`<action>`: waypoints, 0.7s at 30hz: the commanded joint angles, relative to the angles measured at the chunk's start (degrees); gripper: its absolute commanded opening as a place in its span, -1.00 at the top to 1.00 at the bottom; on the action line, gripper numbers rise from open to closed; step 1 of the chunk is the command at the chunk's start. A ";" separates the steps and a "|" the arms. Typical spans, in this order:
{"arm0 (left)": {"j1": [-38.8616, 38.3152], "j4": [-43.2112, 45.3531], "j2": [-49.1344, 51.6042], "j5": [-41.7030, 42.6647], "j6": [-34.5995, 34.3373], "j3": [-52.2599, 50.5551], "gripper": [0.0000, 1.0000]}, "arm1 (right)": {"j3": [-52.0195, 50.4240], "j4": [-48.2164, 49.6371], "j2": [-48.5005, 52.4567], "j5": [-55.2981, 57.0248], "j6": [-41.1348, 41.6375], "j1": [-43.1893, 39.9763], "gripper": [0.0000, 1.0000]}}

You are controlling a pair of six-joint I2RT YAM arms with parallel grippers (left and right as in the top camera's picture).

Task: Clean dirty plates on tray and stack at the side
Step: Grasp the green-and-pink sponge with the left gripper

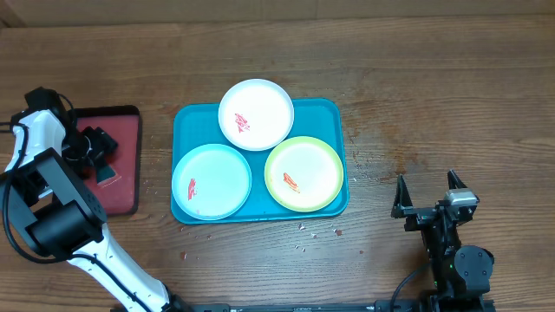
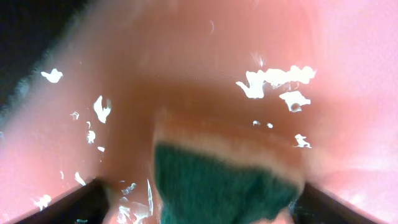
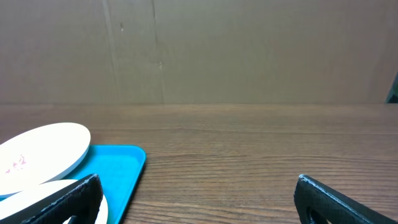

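Note:
The teal tray (image 1: 195, 126) lies mid-table and holds three plates with red smears: white (image 1: 256, 114) at the back, pale blue (image 1: 212, 180) front left, yellow-green (image 1: 303, 173) front right. My left gripper (image 1: 94, 146) is low over the small red tray (image 1: 126, 165), its fingers open on either side of a green sponge (image 2: 217, 186). My right gripper (image 1: 427, 195) is open and empty over bare table, right of the teal tray. In the right wrist view the white plate (image 3: 43, 149) and the teal tray's corner (image 3: 121, 168) show at the left.
The red tray's wet surface (image 2: 186, 62) fills the left wrist view. Small crumbs (image 1: 303, 230) lie on the wooden table in front of the teal tray. A brown wall (image 3: 249, 50) stands behind the table.

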 commanded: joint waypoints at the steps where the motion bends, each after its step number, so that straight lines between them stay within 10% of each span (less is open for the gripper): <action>1: 0.22 2.45 1.25 0.39 0.13 -0.42 0.12 | -0.59 0.31 -0.42 0.02 0.20 0.26 -1.00; 3: 0.22 2.95 1.25 0.39 0.13 -0.42 0.91 | -0.59 0.31 -0.42 0.02 0.20 0.26 -1.00; 6: 0.22 2.29 1.25 0.42 0.13 -0.46 0.92 | -0.59 0.31 -0.42 0.02 0.20 0.26 -1.00; 8: 0.22 1.05 1.25 0.44 0.13 -0.48 0.35 | -0.59 0.31 -0.42 0.02 0.20 0.26 -1.00; 10: 0.13 -1.07 1.25 0.63 0.13 -0.48 -1.00 | -0.59 0.31 -0.42 0.02 0.20 0.26 -1.00; 19: -0.20 -11.65 1.25 0.83 0.11 -0.48 -0.80 | -0.59 0.31 -0.42 0.02 0.20 0.26 -1.00; 20: -0.22 -11.87 1.25 0.83 0.11 -0.48 -0.71 | -0.59 0.31 -0.42 0.04 0.20 0.26 -1.00; 21: -0.22 -12.15 1.25 0.83 0.11 -0.48 -0.18 | -0.59 0.31 -0.42 0.02 0.20 0.26 -1.00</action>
